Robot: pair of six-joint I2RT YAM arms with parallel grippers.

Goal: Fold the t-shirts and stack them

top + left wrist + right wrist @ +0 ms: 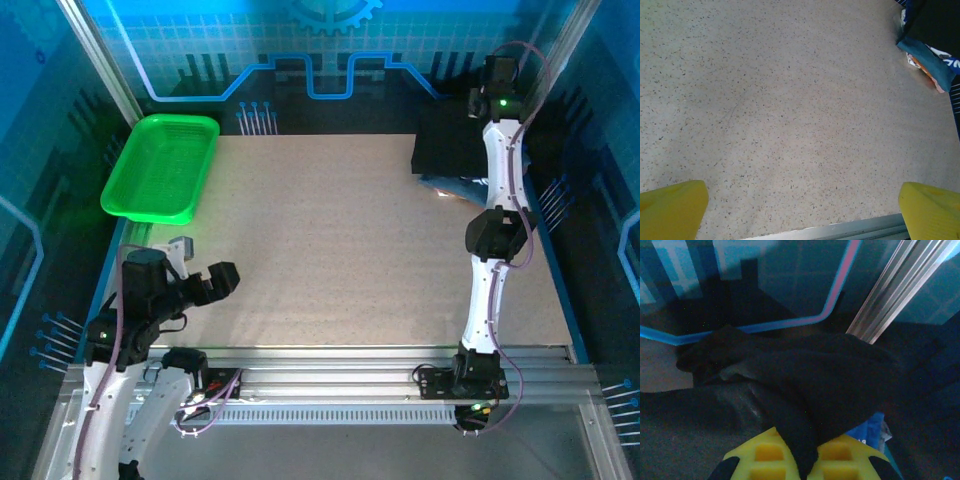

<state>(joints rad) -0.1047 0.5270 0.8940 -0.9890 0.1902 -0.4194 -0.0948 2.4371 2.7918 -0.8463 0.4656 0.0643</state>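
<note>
Black soft-fabric t-shirt point(830, 375), draped over the folded blue t-shirts point(927, 62) at the speckled table's point(350, 250) far right corner, sits pinched in our closed right gripper point(806, 456), so we would set it square on the stack before releasing, our left gripper point(802, 210) hanging wide open.

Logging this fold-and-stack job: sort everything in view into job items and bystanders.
Job:
black t-shirt
blue t-shirts
right end effector, shut on the black t-shirt

Lying about:
green basket
</note>
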